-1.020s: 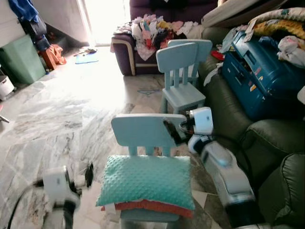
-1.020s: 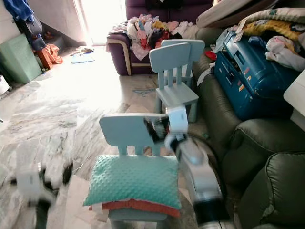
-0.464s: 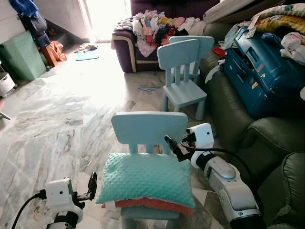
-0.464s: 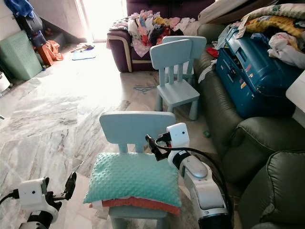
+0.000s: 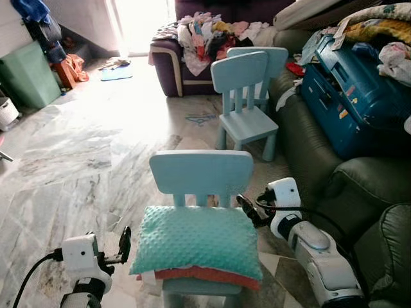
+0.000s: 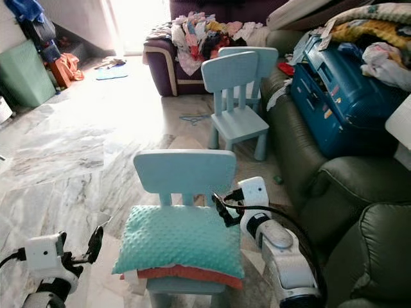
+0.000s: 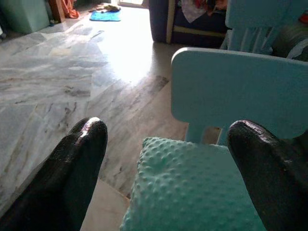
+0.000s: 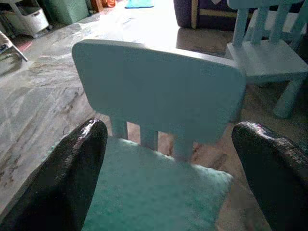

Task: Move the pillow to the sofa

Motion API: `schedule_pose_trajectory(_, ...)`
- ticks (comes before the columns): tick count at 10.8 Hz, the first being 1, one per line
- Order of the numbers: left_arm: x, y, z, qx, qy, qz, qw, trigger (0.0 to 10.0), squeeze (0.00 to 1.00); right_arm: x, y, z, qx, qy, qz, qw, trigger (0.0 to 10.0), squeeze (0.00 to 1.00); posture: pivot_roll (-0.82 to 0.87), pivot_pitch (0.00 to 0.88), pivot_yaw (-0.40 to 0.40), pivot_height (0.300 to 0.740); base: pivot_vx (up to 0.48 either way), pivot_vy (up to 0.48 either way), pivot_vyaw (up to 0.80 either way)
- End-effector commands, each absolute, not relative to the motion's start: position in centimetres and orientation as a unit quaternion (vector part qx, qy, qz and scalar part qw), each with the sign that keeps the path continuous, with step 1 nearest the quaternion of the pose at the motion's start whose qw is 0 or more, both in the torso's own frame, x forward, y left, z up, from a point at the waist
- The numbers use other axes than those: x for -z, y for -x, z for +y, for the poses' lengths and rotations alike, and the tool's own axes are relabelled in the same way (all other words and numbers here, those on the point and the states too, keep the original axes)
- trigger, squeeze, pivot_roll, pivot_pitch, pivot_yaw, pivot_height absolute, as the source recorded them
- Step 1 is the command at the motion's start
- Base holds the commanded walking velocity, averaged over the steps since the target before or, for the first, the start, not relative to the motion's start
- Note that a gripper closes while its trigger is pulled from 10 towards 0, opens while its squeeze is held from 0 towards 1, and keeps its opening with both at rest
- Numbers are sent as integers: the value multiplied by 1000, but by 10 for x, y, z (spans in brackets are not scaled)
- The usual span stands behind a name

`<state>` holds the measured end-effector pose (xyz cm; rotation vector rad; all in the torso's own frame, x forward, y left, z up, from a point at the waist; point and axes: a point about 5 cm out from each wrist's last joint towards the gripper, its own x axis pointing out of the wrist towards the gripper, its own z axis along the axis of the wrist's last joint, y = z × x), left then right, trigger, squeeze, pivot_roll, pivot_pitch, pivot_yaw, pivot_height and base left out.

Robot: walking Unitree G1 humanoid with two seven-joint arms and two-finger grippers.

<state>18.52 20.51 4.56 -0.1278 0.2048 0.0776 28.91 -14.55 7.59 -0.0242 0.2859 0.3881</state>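
Pillow (image 5: pixel 196 240), teal, dotted texture, lying flat on seat of small light-blue chair (image 5: pixel 201 174), stacked on red-orange cushion (image 5: pixel 199 276). Left gripper (image 5: pixel 124 244) just beside pillow's left edge, fingers (image 7: pixel 79 163) spread apart, nothing between them. Right gripper (image 5: pixel 249 210) at pillow's rear right corner, near chair back, fingers (image 8: pixel 72 178) apart, empty. Second light-blue chair (image 5: pixel 243 96) further ahead. Dark green sofa (image 5: pixel 334 186) at right, carrying blue suitcase (image 5: pixel 353 96) and heaped clothes. Marble floor (image 5: pixel 77 160) around.
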Motion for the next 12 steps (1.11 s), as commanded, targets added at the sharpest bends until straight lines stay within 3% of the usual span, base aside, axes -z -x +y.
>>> schedule_pose_trajectory(1, -44, -186, 207, -34, 55, 108, 992, 10000, 0, -78, -291, -142, -193, 12, 139, 971, 10000, 0, -151, 20, 52, 740, 0, 0, 0)
schedule_pose_trajectory(12, -45, -204, 205, -14, 54, 100, 993, 10000, 0, -80, -294, -135, -196, 3, 127, 972, 10000, 0, -158, 20, 54, 740, 0, 0, 0)
